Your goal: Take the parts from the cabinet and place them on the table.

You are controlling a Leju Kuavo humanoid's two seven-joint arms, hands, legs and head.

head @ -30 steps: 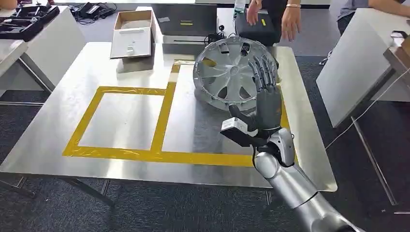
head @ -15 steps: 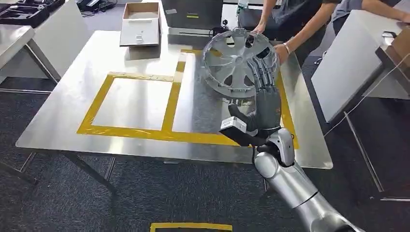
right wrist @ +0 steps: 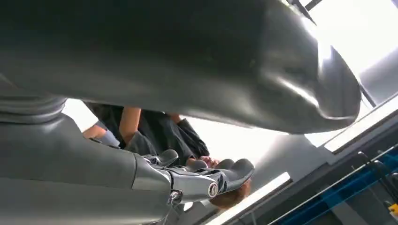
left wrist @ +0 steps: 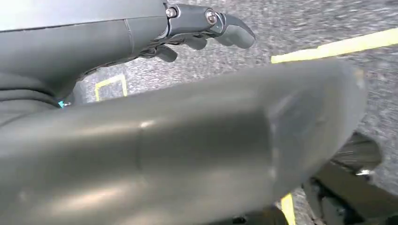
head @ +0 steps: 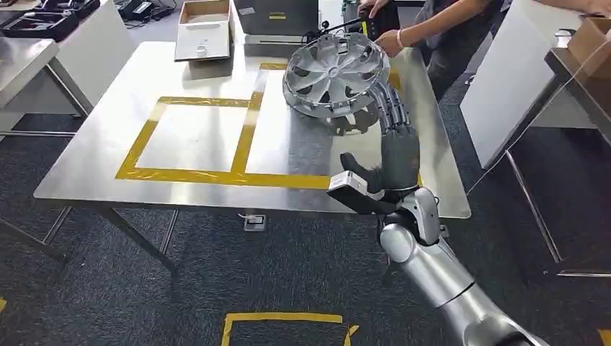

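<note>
head view has the silver wheel cover [head: 333, 76] tilted up off the steel table [head: 108, 130], over the far right part of the yellow tape outline [head: 245, 140], its near rim seemingly resting on the tabletop. a person's hand [head: 391, 42] at the far edge is holding its upper rim. the robot's right hand [head: 395, 137] is raised upright just in front of the cover, fingers straight and spread a little, palm facing the disc; the fingertips overlap its lower right rim, though from this angle i can't tell whether they actually touch it, and nothing is clasped in the hand. an open cardboard box [head: 204, 29] sits at the far left end of the table, well apart from the cover.

left wrist view shows the left hand [left wrist: 206, 28] hanging over grey carpet with yellow floor tape [left wrist: 338, 46] below; its fingers are loosely bent and hold nothing, with the blurred thumb across most of the picture.
</note>
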